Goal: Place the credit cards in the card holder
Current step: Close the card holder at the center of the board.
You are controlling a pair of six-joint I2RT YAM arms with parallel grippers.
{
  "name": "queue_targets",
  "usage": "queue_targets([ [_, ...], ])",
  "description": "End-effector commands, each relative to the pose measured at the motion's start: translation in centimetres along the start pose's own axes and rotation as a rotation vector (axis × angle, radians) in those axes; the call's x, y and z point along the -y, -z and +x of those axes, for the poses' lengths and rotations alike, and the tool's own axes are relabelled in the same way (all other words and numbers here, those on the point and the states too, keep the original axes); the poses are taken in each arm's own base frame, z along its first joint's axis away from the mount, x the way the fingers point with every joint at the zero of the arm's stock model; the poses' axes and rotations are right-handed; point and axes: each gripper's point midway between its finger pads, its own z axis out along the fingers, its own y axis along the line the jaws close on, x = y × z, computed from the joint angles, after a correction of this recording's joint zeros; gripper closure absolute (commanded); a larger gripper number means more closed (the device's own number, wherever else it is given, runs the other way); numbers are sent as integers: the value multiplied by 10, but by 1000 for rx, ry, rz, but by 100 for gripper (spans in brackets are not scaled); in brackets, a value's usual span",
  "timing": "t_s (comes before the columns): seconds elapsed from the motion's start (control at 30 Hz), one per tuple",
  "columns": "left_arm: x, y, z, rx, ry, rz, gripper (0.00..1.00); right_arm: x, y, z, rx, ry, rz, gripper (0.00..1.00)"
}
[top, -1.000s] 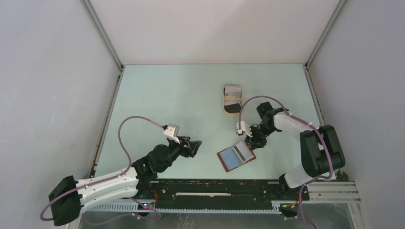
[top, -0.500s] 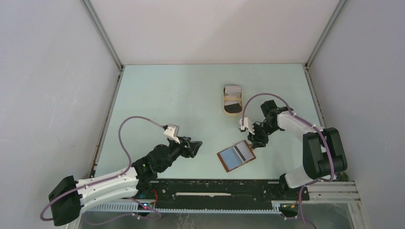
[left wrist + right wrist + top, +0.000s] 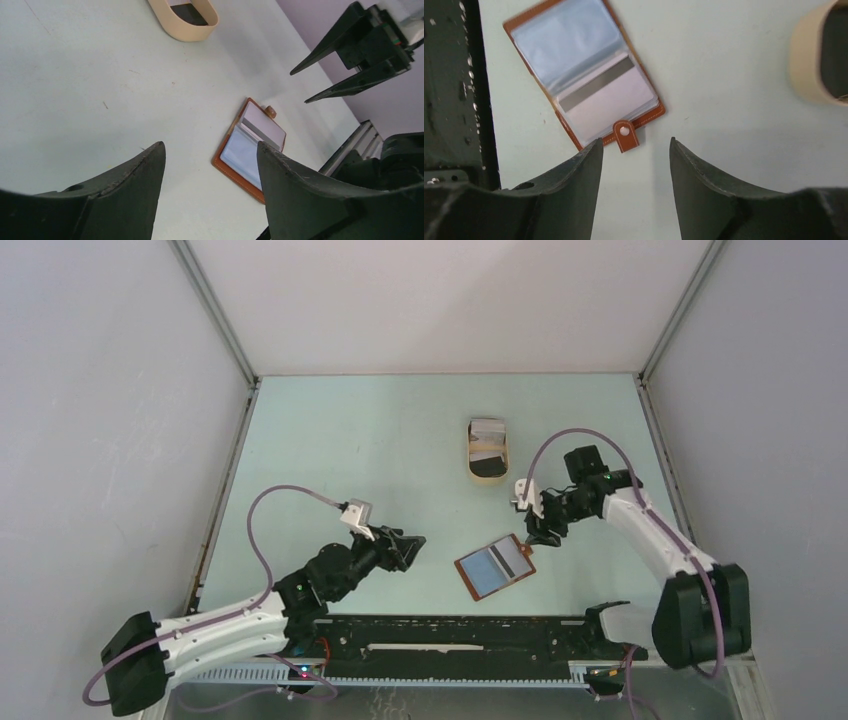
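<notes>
A: From the top camera, where does the card holder (image 3: 494,567) sit?

B: It lies open and flat on the bench (image 3: 350,440), near the front edge. It is between the two arms but closer to the right one. Spread like that, its clear sleeves face up, which suits sliding cards in. More credit cards (image 3: 487,428) lie in the tan oval tray (image 3: 486,476) farther back.

A: And the right end effector (image 3: 535,530)?

B: It hovers just beyond the holder's clasp corner, fingers apart and carrying nothing. The left end effector (image 3: 407,545) sits well to the holder's left, also spread and empty. It is probably parked aside so as not to crowd the work.

A: Does the left wrist view agree?

B: Yes. Its own fingers frame bare bench and part of the holder. The right arm's two fingers show across the scene, splayed above the bench with no card in them.

A: And the right wrist view?

B: It looks straight down between parted fingers at the strap tab (image 3: 625,136). One striped card (image 3: 606,97) is seated in the sleeve beside that tab. Whether the other half's sleeve holds anything cannot be told. The tray's rim shows at the right edge, so fetching another card from there seems the likely next step.
</notes>
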Motion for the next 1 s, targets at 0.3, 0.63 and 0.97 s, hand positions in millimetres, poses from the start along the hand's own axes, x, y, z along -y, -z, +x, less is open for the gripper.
queue_targets([
  [0.3, 19, 3, -15, 56, 153, 75, 10, -28, 47, -106, 373, -201, 6, 14],
  [0.63, 17, -5, 32, -109, 411, 31, 12, 9, -8, -29, 0, -532, 61, 24],
  [0.97, 18, -17, 76, -269, 532, -85, 17, 24, -38, 20, -198, -845, 40, 43],
])
